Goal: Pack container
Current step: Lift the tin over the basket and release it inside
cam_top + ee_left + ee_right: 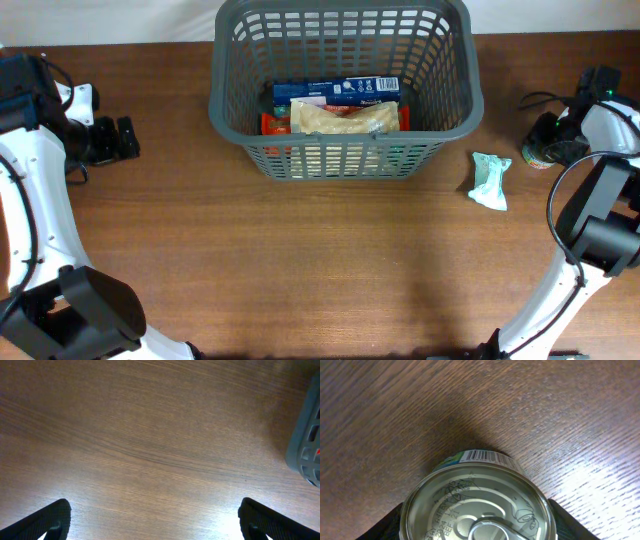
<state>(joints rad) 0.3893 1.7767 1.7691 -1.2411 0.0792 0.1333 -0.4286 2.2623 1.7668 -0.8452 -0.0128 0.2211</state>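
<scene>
The dark grey slotted basket (228, 118) stands at the back middle of the table; its corner shows in the left wrist view (306, 442). It holds a blue box (335, 88), a beige bag (340, 118) and a red pack (270, 124). A tin can (543, 155) stands on the table at the far right. My right gripper (476, 522) has a finger against each side of the can (475, 495). My left gripper (152, 520) is open and empty over bare wood at the far left (126, 138).
A crumpled teal packet (490, 180) lies on the table right of the basket, between it and the can. Cables run beside both arms at the table's side edges.
</scene>
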